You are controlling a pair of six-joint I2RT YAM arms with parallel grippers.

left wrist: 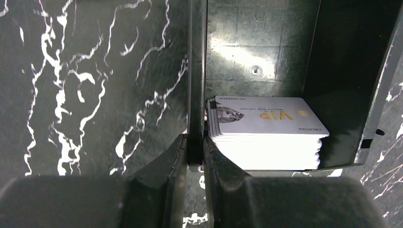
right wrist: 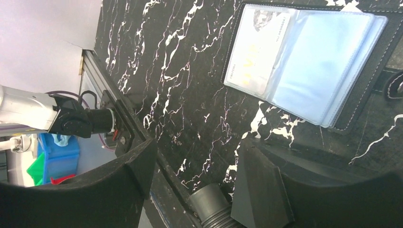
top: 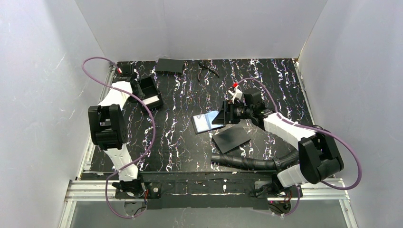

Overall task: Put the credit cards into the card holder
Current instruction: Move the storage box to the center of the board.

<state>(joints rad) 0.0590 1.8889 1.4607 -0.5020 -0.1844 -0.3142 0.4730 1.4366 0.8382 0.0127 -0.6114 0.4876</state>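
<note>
A stack of white credit cards (left wrist: 266, 130) with gold "VIP" print lies in an open black box (left wrist: 256, 52) at the table's back left (top: 151, 91). My left gripper (left wrist: 195, 152) is shut on that box's side wall, with one finger inside beside the stack (top: 139, 93). The card holder (top: 207, 122) lies open mid-table, a black stitched cover (right wrist: 354, 107) with clear sleeves. One card (right wrist: 254, 52) sits in a sleeve. My right gripper (right wrist: 196, 152) hovers open and empty just right of the holder (top: 222, 117).
A matte black flat sheet (top: 231, 138) lies in front of the holder. A black corrugated hose (top: 247, 162) runs along the near table. A closed black case (top: 169, 65) and a small dark tool (top: 208, 69) sit at the back edge. White walls enclose three sides.
</note>
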